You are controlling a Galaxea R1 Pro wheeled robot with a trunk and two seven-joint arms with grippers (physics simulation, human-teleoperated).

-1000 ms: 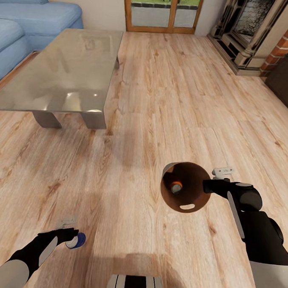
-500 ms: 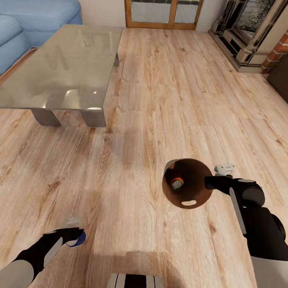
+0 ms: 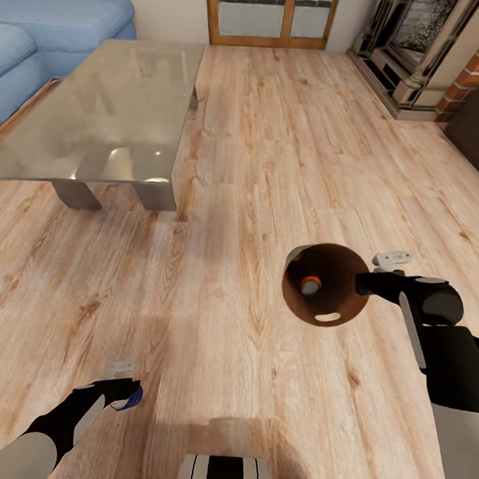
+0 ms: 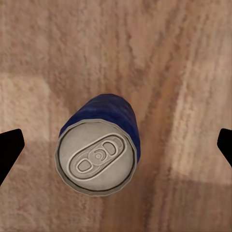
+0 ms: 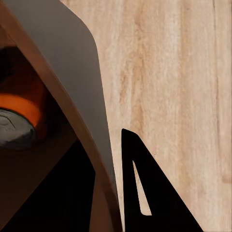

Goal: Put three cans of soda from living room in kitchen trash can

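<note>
Jaws of the right gripper (image 3: 364, 283) clamp the rim of the tapered light grey bin (image 3: 325, 284), brown inside, with an orange silver-topped can (image 3: 309, 283) at its bottom. Well left of the bin, the left gripper (image 3: 125, 393) is open at a dark blue silver-topped can (image 4: 100, 146) standing on the light wood floor (image 3: 258, 163).

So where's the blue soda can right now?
The dark blue can is at the left gripper, low on the left of the head view standing on the wood floor, well apart from the bin held at the right gripper.
</note>
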